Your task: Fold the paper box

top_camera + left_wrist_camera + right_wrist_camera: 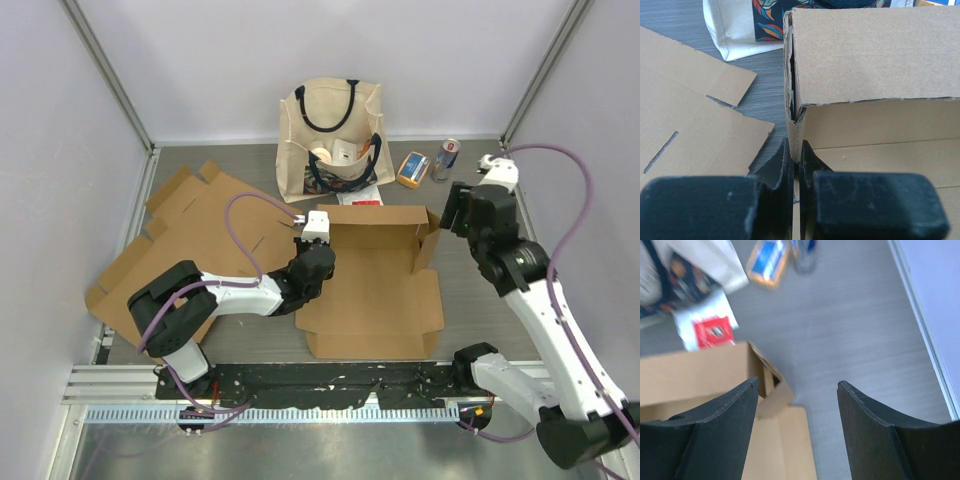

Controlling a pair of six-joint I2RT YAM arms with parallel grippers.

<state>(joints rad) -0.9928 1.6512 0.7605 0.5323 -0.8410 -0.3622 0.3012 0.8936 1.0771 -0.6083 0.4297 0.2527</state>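
The brown cardboard box [375,275] lies in the middle of the table, its back wall and right side flap raised. My left gripper [312,240] is at the box's back left corner, shut on the upright left corner flap [796,132], which stands between its black fingers [780,167]. My right gripper [452,212] is open and empty, held above the table just right of the box's back right corner [771,382]. Its fingertips [747,390] frame that corner flap and bare table.
A second flat cardboard sheet [175,235] lies at the left. A cream tote bag [332,140] stands behind the box, with a red and white packet [707,330] at its foot. A blue-orange pack [413,168] and a can [444,158] sit at the back right.
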